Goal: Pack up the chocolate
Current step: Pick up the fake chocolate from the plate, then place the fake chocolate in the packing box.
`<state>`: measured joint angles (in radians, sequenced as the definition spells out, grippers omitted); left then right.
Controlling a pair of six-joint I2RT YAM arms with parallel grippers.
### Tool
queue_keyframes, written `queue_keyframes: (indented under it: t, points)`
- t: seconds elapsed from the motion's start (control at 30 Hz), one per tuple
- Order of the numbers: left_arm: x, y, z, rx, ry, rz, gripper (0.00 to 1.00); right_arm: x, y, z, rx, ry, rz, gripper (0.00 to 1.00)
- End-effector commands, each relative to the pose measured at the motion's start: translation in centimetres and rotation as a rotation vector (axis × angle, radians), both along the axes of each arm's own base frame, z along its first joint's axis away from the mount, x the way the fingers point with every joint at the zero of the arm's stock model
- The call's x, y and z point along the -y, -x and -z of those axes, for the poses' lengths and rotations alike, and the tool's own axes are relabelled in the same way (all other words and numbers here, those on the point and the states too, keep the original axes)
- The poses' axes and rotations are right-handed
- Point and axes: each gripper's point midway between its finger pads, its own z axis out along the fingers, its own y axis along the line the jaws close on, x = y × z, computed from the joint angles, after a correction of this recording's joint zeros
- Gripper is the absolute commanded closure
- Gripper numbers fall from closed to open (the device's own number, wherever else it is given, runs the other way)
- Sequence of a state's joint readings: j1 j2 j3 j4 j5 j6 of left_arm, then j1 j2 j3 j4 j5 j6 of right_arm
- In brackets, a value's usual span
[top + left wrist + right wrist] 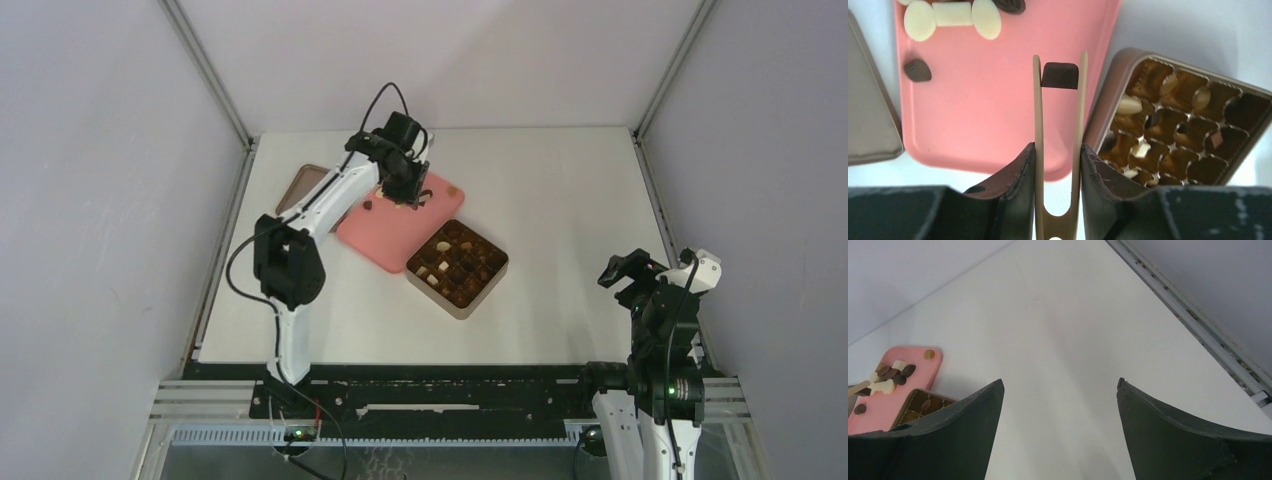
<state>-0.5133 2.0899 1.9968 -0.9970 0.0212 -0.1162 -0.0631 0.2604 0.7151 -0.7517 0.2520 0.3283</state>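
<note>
Nearest, low by the right base: right gripper [1060,382], spread wide, holding nothing. Farther out, stretched above a flat pink rounded tray [973,120]: left gripper [1058,150], clamped on thin wooden tongs [1038,115] that pinch one dark brown chocolate piece [1060,75], beside a square tan tin [1110,95]. At the tray's far end, cream-white and brown chocolates [919,20], partly cut off.

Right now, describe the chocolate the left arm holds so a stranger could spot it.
Find the pink tray beside the tin. Over it, the left gripper squeezes thin wooden tongs. The dark brown piece pinched between their tips is it; every other chocolate lies loose on the tray or in the tin.
</note>
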Motion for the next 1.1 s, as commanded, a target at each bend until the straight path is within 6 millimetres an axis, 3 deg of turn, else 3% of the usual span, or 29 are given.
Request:
queue_keyframes:
  t: [0.0,0.2,0.47,0.7,0.93,1.07]
  points:
    - [-0.3,3.2,-3.5,0.006,0.062,0.007,0.81,-0.1,-0.2,-0.9,0.044,0.003,-0.008,0.08]
    - [1.7,7.7,-4.8,-0.003,0.121,0.087,0.81,-0.1,-0.2,-0.9,0.044,0.004,-0.009,0.08]
    - [4.5,13.1,-4.6,0.002,0.166,0.193,0.81,-0.1,-0.2,-0.9,0.046,0.006,-0.009,0.08]
    - [8.6,17.5,-4.3,0.009,0.220,0.320,0.81,-0.1,-0.2,-0.8,0.044,0.004,-0.009,0.08]
    - [10.8,19.7,-2.3,-0.008,0.186,0.391,0.80,-0.1,-0.2,-0.9,0.044,0.004,-0.010,0.08]
    - [11.0,19.8,-0.7,-0.014,0.144,0.391,0.79,-0.2,-0.2,-0.8,0.044,0.003,-0.012,0.08]
